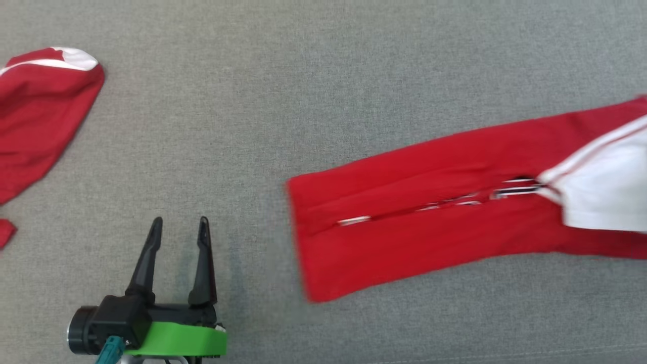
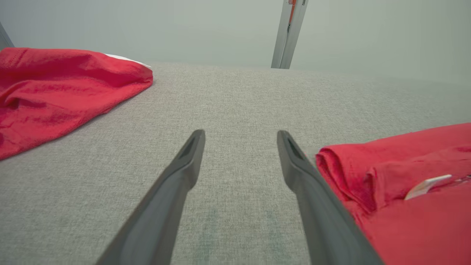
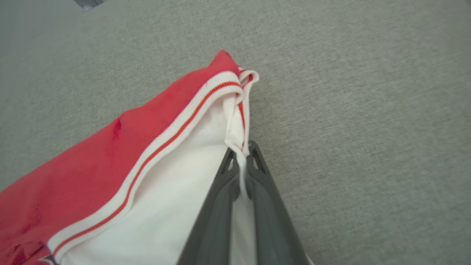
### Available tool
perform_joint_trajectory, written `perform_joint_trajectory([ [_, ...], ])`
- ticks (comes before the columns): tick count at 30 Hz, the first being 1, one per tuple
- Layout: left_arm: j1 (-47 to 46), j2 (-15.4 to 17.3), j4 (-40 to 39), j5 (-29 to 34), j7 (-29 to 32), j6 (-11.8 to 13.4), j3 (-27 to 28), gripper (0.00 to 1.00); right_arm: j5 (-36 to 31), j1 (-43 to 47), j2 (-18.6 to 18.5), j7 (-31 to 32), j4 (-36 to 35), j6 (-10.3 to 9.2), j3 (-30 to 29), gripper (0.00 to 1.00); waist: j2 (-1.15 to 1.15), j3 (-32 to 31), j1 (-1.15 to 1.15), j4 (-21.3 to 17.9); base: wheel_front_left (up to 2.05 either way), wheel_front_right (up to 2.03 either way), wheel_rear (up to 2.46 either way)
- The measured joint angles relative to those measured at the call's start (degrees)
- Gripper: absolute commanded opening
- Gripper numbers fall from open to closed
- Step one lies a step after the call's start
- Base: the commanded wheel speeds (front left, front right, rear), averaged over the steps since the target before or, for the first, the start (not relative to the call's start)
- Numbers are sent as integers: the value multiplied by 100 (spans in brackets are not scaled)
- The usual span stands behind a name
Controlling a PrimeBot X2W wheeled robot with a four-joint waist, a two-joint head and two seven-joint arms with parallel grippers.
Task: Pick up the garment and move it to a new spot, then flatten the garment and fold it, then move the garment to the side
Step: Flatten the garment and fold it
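Pinching garment [image 3: 92, 165] edge, right jaws clamp while left jaws spread over grey surface [image 2: 235, 106].

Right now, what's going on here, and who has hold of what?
The right gripper is shut on the white edge of the red garment, which lies stretched out across the grey surface. The left gripper is open and holds nothing, sitting over bare surface just left of the garment's free end. A second red cloth lies off to the left, untouched.
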Motion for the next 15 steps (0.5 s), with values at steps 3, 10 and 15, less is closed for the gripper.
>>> perform_joint_trajectory([
  [3, 92, -214, 142, 144, -1, -219, 207, 100, -145, -1, -326, 135, -151, -2, -616, 0, 0, -150, 0, 53, 0, 0, 0],
  [10, 362, -467, 370, 344, -1, -514, 541, 100, 325, 82, -558, 720, -1188, -4, -444, 0, 0, -565, 0, 138, 0, 0, 0],
  [15, 465, -542, 424, 405, -1, -576, 611, 100, 525, 598, -191, 1031, -1984, -7, 144, 0, 0, -865, 0, 160, 0, 0, 0],
])
